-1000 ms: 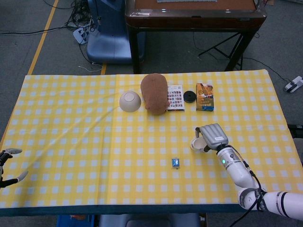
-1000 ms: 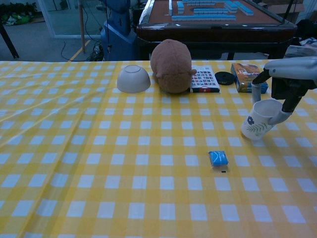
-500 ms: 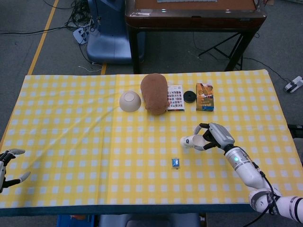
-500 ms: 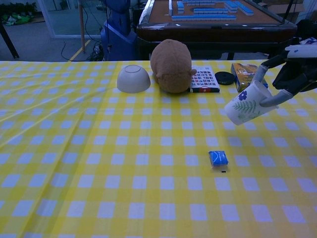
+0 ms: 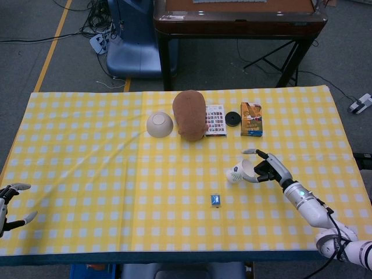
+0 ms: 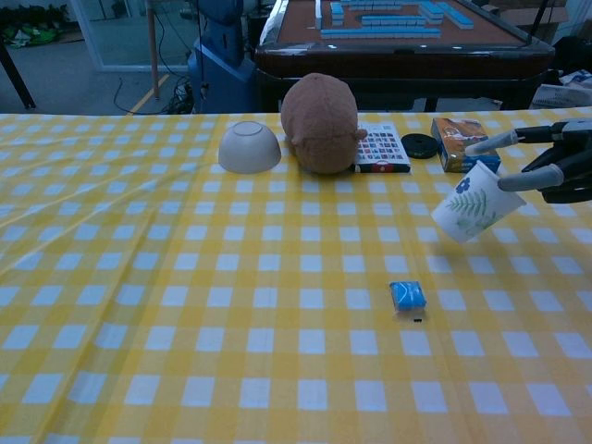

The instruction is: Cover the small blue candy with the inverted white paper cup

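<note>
**Two hands, one cup aloft, one candy on the cloth**

Item 1. White paper cup [image 6: 475, 202], printed with a blue flower and green leaves. Let go above the table, tilted, its closed base toward the lower left and its mouth toward the right hand [image 6: 566, 166]. Fingers [image 6: 490, 141] are spread, one clear of the cup's upper side and another at its rim, not pinching it. In the head view the cup [image 5: 238, 172] sits at the tips of that hand [image 5: 268, 168].

Item 2. Small blue candy [image 6: 407, 296], flat on the yellow checked tablecloth [image 6: 185, 277], uncovered. It lies nearer the front edge than the cup and a little left of it, apart from it; seen from the head camera [image 5: 215, 200] likewise.

Item 3. Left hand [image 5: 10, 203], at the table's near left corner, fingers spread, holding nothing.

Item 4. Back row, left to right: upturned pale bowl [image 6: 250, 147]; brown plush toy [image 6: 320, 122], touching a colourful card box [image 6: 382, 148]; black round disc [image 6: 420, 145]; orange carton [image 6: 460, 142].
</note>
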Controlling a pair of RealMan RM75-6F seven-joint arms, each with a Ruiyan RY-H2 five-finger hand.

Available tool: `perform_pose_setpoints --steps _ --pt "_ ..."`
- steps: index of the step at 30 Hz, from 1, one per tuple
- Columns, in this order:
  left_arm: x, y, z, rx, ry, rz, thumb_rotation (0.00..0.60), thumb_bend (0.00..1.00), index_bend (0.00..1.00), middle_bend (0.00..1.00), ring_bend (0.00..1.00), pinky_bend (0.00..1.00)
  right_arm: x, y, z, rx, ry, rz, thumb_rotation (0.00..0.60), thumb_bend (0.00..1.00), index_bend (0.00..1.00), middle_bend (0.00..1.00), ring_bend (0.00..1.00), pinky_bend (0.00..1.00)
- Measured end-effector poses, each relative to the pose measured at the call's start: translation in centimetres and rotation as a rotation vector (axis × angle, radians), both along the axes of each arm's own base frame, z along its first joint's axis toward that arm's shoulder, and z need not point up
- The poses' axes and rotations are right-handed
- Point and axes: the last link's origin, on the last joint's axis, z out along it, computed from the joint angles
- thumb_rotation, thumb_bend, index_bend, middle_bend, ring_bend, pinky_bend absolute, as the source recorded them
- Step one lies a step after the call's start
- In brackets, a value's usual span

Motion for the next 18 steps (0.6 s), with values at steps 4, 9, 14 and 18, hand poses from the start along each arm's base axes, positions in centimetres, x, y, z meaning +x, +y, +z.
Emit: perform_pose_setpoints --steps 4,9,14,18 --pt "0.0 0.0 0.0 -0.001 0.000 0.002 0.600 0.08 0.40 0.31 0.37 0.64 -0.4 0.0 0.5 0.013 0.028 0.017 0.600 0.00 0.00 1.00 1.00 1.00" --pt "-0.1 0.0 0.2 0.009 -0.005 0.005 0.600 0.08 0.40 0.31 0.37 0.64 -0.3 0.1 1.2 -0.013 0.107 0.085 0.600 0.00 0.01 1.00 1.00 1.00" --pt "0.0 0.0 0.2 0.008 -0.006 0.002 0.600 0.08 0.40 0.31 0.37 0.64 0.3 0.3 1.8 -0.054 0.256 0.201 0.600 0.00 0.14 1.00 1.00 1.00" --pt "0.2 -0.1 0.1 0.000 -0.006 -0.006 0.600 0.08 0.40 0.31 0.37 0.64 1.4 0.5 2.2 -0.093 0.439 0.325 0.600 0.00 0.18 1.00 1.00 1.00"
